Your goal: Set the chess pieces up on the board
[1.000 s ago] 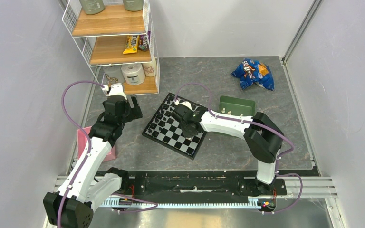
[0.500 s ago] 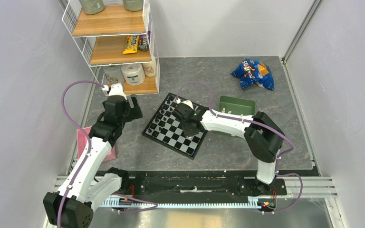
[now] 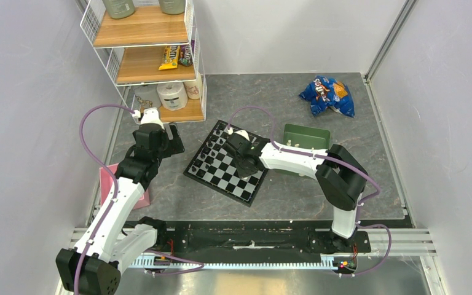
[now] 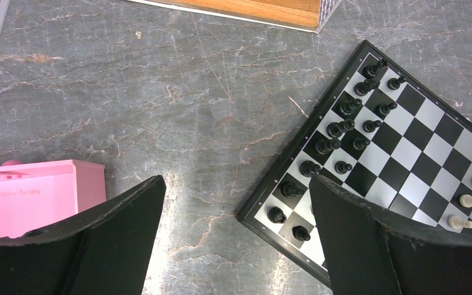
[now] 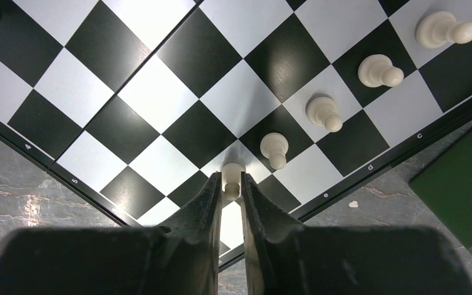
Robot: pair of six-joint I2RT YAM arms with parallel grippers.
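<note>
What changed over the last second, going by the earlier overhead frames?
The right gripper barely moved. It now straddles a white pawn standing on the board; whether it still grips the pawn cannot be told. The left gripper stayed open, off the board's left side. No pieces visibly moved.

so the board (image 3: 212, 170) sits mid table (image 3: 252, 98), tray (image 3: 307, 129) just right of it, rack (image 3: 144, 61) in the far-left corner, snack bag (image 3: 327, 95) near the far-right corner, box (image 3: 105, 182) by the left edge.
</note>
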